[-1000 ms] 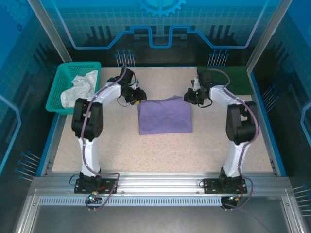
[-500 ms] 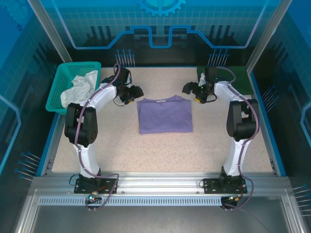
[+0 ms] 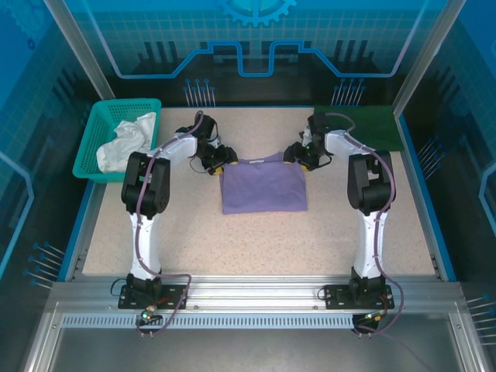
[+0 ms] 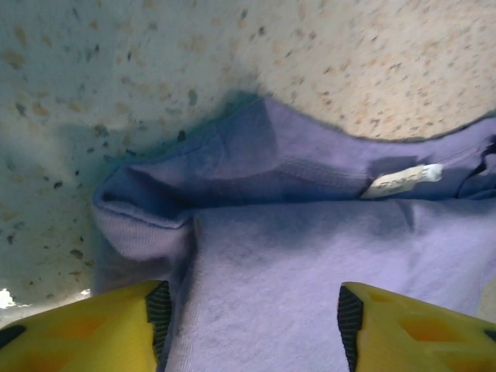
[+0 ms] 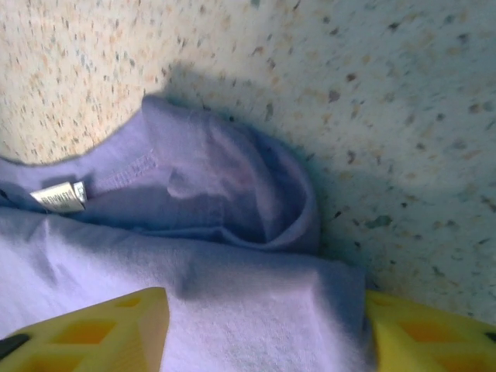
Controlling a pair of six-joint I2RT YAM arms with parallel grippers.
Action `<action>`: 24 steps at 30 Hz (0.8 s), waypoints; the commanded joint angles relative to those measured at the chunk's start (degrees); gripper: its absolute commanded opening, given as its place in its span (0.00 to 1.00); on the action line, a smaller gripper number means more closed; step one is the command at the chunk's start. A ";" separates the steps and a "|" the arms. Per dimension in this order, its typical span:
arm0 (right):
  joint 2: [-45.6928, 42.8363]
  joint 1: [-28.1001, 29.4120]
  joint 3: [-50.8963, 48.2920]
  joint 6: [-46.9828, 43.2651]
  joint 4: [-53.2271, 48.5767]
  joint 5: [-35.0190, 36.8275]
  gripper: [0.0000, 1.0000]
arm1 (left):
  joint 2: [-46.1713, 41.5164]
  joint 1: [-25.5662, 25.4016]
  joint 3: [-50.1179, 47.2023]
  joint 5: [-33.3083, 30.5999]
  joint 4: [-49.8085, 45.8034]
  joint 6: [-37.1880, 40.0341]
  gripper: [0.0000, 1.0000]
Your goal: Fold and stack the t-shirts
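Jaws apart: left gripper (image 4: 252,310), right gripper (image 5: 267,318), over lavender t-shirt (image 3: 263,186) corners

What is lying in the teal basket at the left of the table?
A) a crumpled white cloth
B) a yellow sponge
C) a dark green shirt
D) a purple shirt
A: the overhead view shows a crumpled white cloth in the teal basket, while the purple shirt lies out on the table.
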 commanded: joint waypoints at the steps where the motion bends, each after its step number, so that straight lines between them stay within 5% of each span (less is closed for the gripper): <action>1: 0.24 0.72 -1.62 -0.66 -1.55 0.43 0.51 | 0.12 -1.21 -1.15 1.03 -2.47 2.37 0.54; 7: -4.01 1.99 -10.62 -0.82 1.84 -0.14 0.26 | -4.82 -2.27 -10.12 2.42 0.18 2.69 0.28; 15: -23.80 6.94 -36.06 2.59 7.76 0.24 0.24 | -19.99 -3.97 -27.08 4.40 1.02 5.36 0.21; 17: -29.42 8.36 -41.92 4.25 8.56 -0.15 0.26 | -24.13 -3.99 -31.54 4.29 1.10 6.06 0.21; 20: -36.71 9.85 -48.97 6.15 9.49 -0.47 0.47 | -29.09 -3.90 -36.15 4.46 1.19 6.09 0.24; 22: -40.34 9.44 -50.70 6.01 8.52 1.21 0.61 | -30.60 -3.86 -37.25 4.56 1.11 5.74 0.33; 24: -42.38 8.40 -50.99 4.44 7.89 2.27 0.64 | -30.86 -3.73 -37.24 4.49 1.06 5.51 0.45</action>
